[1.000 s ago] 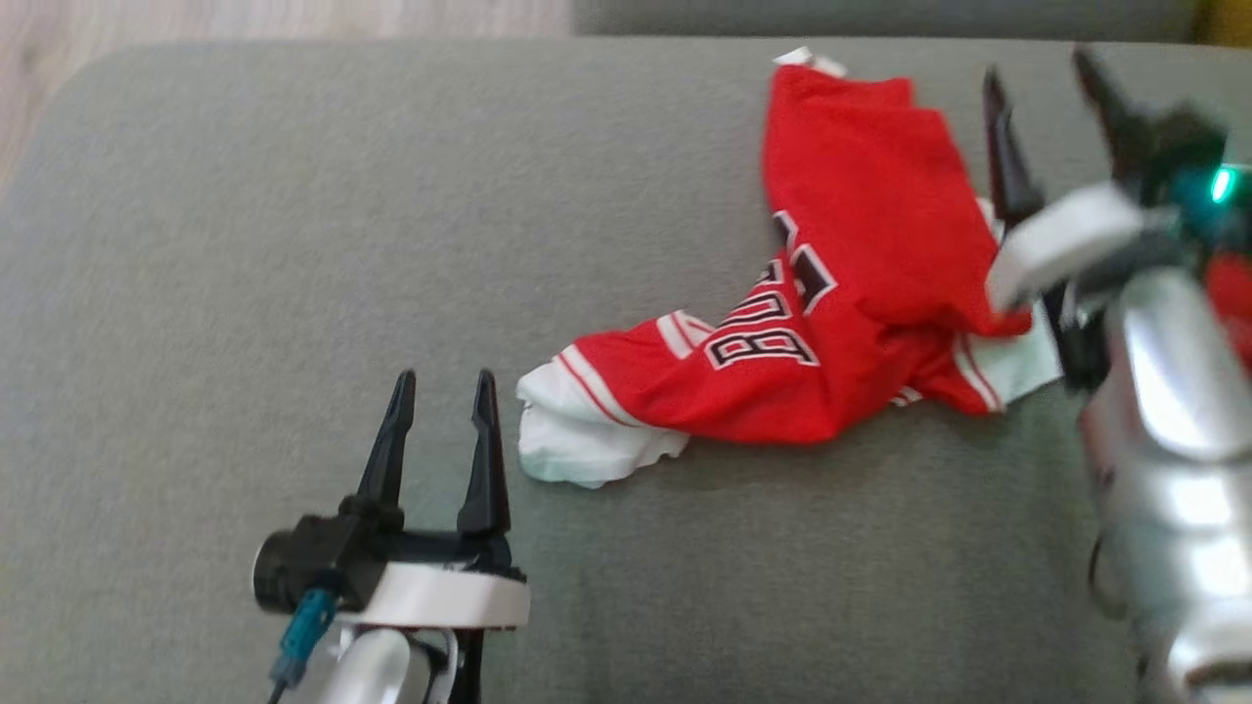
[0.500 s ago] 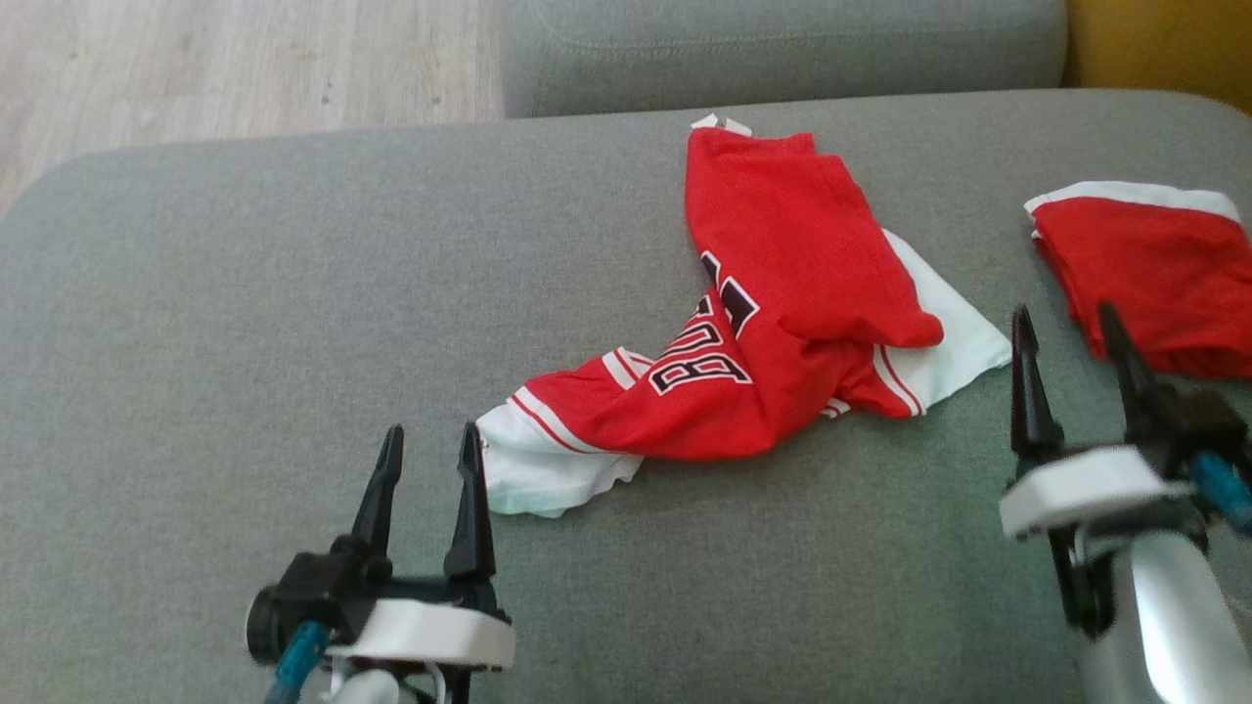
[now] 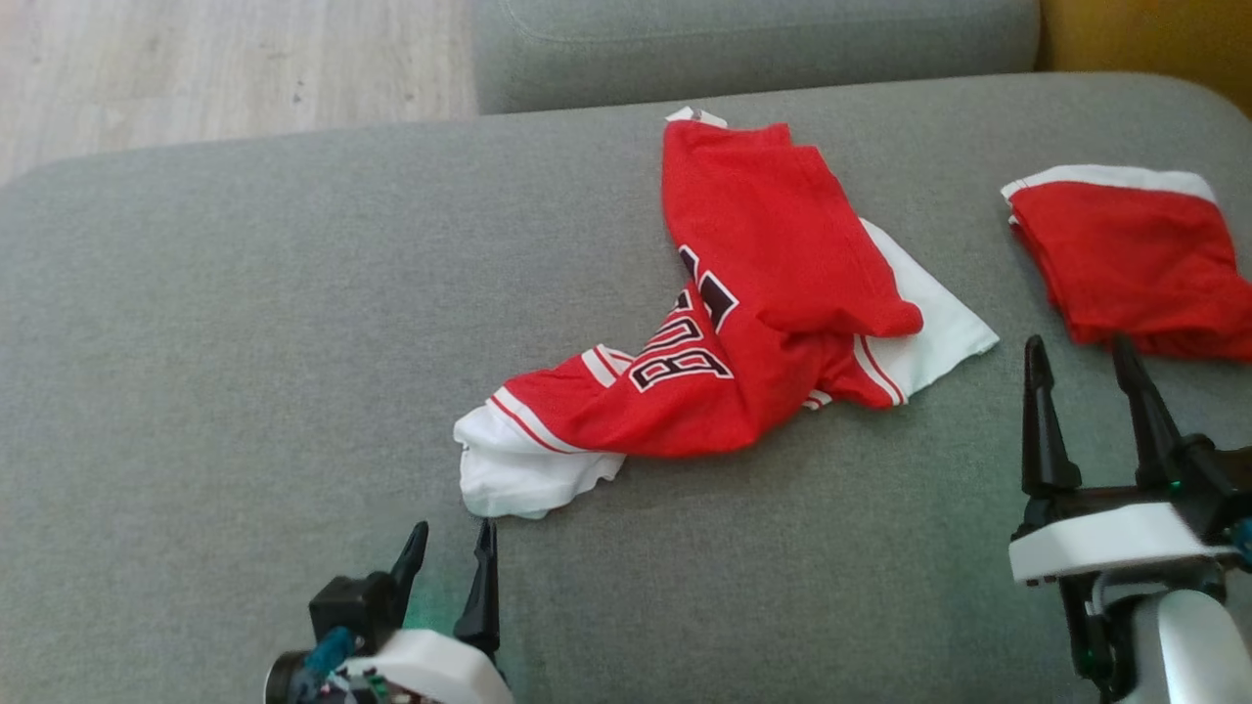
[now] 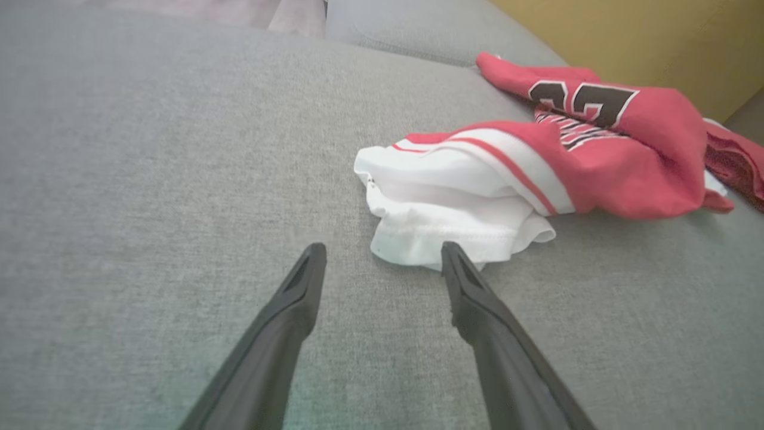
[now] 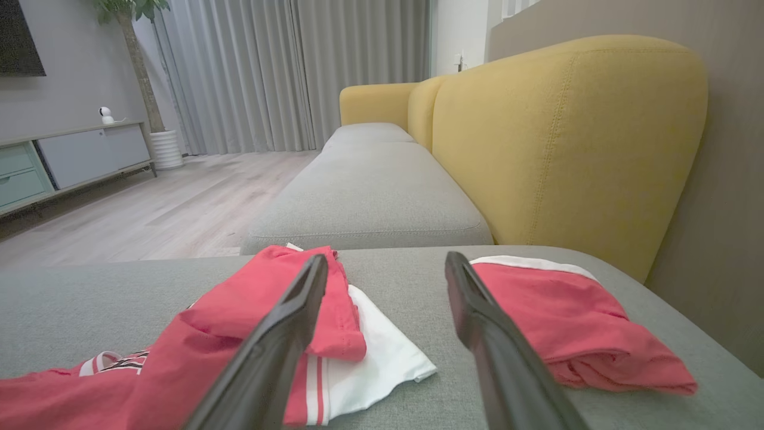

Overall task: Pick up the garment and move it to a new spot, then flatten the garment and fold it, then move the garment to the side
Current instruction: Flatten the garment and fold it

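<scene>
The garment (image 3: 753, 293), a red jersey with white trim and black lettering, lies crumpled in a loose heap on the grey sofa cushion (image 3: 245, 342). My left gripper (image 3: 452, 536) is open just in front of its white hem, not touching it. In the left wrist view the hem of the garment (image 4: 447, 209) lies just beyond the open left gripper (image 4: 382, 249). My right gripper (image 3: 1081, 354) is open at the lower right, clear of the cloth. In the right wrist view the open right gripper (image 5: 387, 260) points over the garment (image 5: 239, 316).
A second red piece with a white band (image 3: 1135, 259) lies folded at the cushion's right end, just beyond my right fingertips. A yellow backrest (image 5: 567, 137) rises to the right. Another grey cushion (image 3: 753, 39) and wooden floor (image 3: 196, 68) lie beyond.
The camera has shifted, and more of the second red piece is in view. My right gripper has drawn back from beside the garment to the lower right. My left gripper sits lower in the picture. The garment's shape is unchanged.
</scene>
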Controlling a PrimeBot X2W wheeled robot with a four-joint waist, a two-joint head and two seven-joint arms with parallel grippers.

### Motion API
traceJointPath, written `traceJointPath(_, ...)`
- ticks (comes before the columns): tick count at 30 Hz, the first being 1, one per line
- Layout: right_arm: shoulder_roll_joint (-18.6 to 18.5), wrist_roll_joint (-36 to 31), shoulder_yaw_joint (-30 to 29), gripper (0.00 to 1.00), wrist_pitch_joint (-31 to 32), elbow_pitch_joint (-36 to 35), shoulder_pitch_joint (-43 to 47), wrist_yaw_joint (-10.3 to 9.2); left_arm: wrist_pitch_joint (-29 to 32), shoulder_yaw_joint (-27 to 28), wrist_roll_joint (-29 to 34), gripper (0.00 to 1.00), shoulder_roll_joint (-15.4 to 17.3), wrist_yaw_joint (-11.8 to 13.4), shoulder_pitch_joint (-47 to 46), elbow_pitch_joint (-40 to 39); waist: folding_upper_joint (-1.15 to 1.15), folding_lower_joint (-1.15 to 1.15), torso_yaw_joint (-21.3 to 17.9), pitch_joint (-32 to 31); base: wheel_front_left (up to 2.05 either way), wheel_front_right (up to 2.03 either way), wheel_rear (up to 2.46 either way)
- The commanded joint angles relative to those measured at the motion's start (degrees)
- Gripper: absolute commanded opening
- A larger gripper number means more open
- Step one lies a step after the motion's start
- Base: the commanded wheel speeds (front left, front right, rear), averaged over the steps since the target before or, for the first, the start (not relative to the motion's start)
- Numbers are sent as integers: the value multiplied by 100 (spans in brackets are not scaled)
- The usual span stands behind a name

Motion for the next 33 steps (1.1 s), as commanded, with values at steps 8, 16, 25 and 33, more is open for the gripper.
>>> traceJointPath(8,-24,12,125,100,43,-306,-179,42,-132,83,-110,100,-30,-180,-721,377,0,0,-181,238,0,0,0)
traceJointPath(16,-24,-3,90,100,44,-323,-210,42,-422,41,-165,100,-94,-303,-1028,922,0,0,-247,346,0,0,0)
traceJointPath(25,-24,-29,-15,100,44,-310,-186,42,-675,-156,-205,0,-166,-526,-1057,882,0,0,-15,262,0,0,0)
traceJointPath(33,-24,-35,-99,100,30,-300,-117,42,-464,-183,-281,0,61,-505,-607,92,0,0,205,231,0,0,0)
